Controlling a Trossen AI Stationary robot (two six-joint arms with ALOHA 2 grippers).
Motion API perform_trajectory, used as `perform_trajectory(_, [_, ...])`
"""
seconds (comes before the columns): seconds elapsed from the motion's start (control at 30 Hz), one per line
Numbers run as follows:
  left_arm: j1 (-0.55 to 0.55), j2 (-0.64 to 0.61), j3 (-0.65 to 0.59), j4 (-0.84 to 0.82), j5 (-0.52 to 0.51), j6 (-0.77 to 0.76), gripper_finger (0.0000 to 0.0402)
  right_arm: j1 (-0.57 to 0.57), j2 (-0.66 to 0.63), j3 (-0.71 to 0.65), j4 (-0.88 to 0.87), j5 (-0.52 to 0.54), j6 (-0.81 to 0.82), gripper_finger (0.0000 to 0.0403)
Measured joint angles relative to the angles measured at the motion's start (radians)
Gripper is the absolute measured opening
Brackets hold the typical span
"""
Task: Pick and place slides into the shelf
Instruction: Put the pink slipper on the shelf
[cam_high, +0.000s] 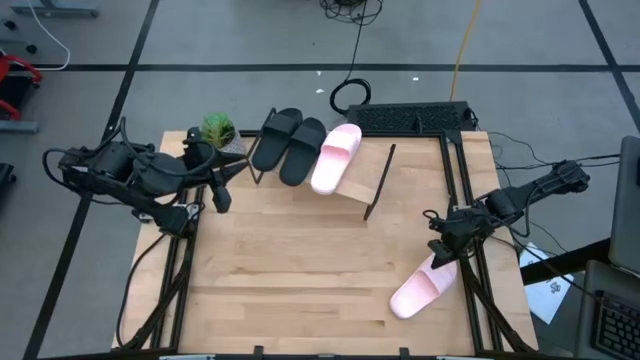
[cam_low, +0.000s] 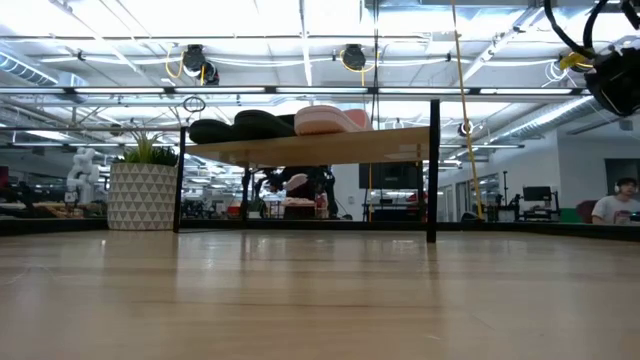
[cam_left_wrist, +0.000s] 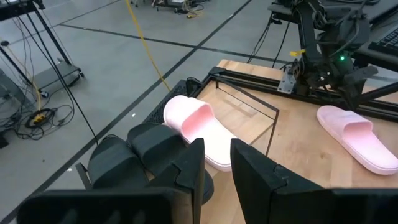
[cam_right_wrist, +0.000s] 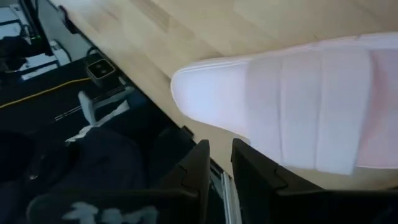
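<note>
The shelf (cam_high: 368, 178) stands at the table's far middle. It carries two black slides (cam_high: 288, 143) and one pink slide (cam_high: 335, 157), which lie side by side on its slanted board. A second pink slide (cam_high: 418, 290) lies flat on the table near the right edge. My right gripper (cam_high: 441, 254) hangs over that slide's far-right end (cam_right_wrist: 205, 93), above it and clear of it. Its fingers (cam_right_wrist: 199, 165) stand a narrow gap apart with nothing between them. My left gripper (cam_high: 222, 196) waits raised at the far left corner, fingers (cam_left_wrist: 193, 165) slightly apart and empty.
A small potted plant (cam_high: 218, 130) stands left of the shelf. A black unit (cam_high: 410, 118) with cables sits behind the table's far edge. Dark frame rails (cam_high: 470, 230) run along the table's left and right sides. Bare wood (cam_high: 290, 270) lies between the shelf and the near edge.
</note>
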Motion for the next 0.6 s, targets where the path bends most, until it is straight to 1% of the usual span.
perform_trajectory(0.13, [0.0,0.0,0.0,0.0,0.001,0.005,0.0081,0.0,0.007,0.0,-0.033,-0.001,0.01,0.0059])
perform_trajectory(0.27, [0.0,0.0,0.0,-0.001,0.005,0.01,0.0081,0.0,0.006,0.0,-0.12,-0.011,0.056,0.0059])
perform_trajectory(0.37, [0.0,0.0,0.0,-0.001,0.008,0.011,0.0081,0.0,0.007,0.001,-0.16,-0.031,0.082,0.0059])
perform_trajectory(0.5, [0.0,0.0,0.0,-0.005,0.008,0.011,0.0081,0.0,0.008,0.001,-0.162,-0.056,0.105,0.0059])
perform_trajectory(0.6, [0.0,0.0,0.0,-0.01,0.008,0.021,0.0081,0.0,0.015,0.001,-0.19,-0.098,0.131,0.0059])
